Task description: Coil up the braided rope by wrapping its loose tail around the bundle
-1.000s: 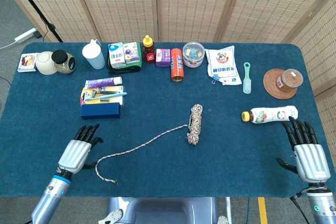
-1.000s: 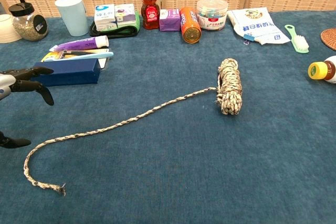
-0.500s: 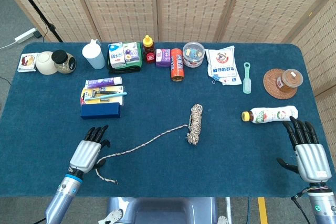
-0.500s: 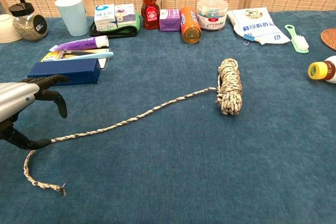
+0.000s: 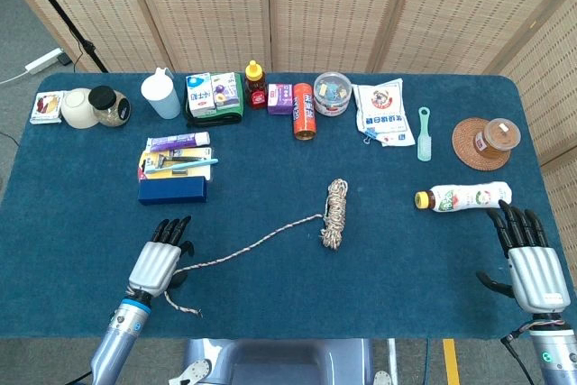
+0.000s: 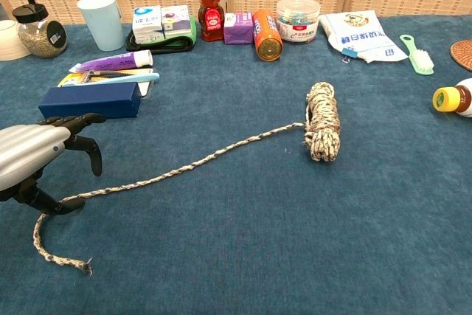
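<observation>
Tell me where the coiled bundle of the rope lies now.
In the head view the rope bundle lies near the table's middle, left of the lying white bottle, its tail running toward the left hand.

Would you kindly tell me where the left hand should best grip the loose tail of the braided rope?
Probably near the frayed end, where the braided rope's loose tail curves beneath the left hand. Come from above, since it lies flat on the blue table cloth; thumb and fingers could pinch across it.

The left hand (image 6: 37,160) arches over the loose tail (image 6: 147,179), well apart from the rope bundle (image 6: 323,130).
</observation>
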